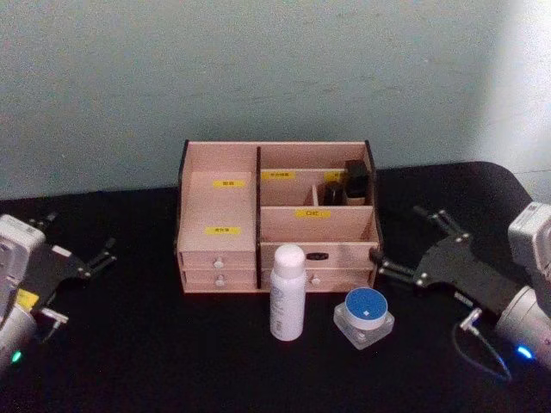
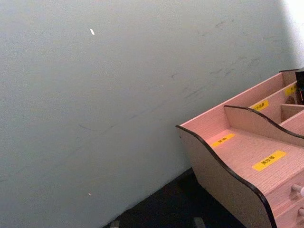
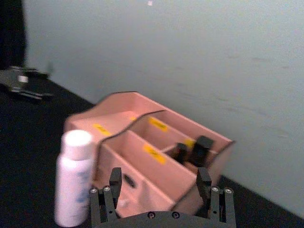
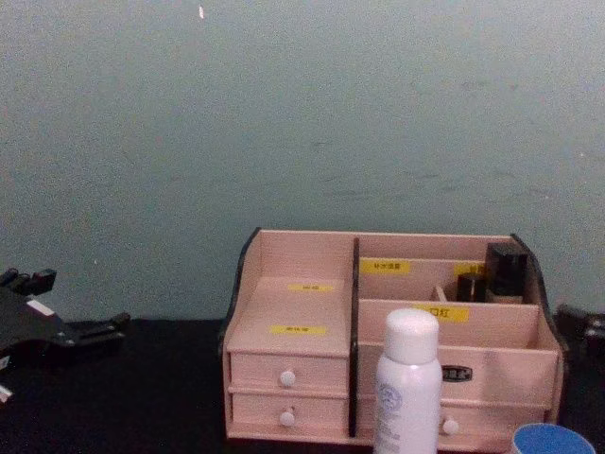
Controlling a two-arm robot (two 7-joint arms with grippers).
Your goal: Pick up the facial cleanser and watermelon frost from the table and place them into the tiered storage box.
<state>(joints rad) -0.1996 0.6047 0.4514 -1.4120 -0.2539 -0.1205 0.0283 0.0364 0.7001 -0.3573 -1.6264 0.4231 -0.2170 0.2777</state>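
Two items front the pink box: white bottle, blue-lidded jar.

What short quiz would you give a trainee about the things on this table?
1. True or false: the white bottle stands upright in front of the tiered storage box.
2. Where is the blue-lidded jar? A) inside a drawer; B) on the table, to the bottle's right; C) on the box's top tier.
3. Fill in: the right end effector has its fingers ____.
Key: 1 true; 2 B; 3 open.
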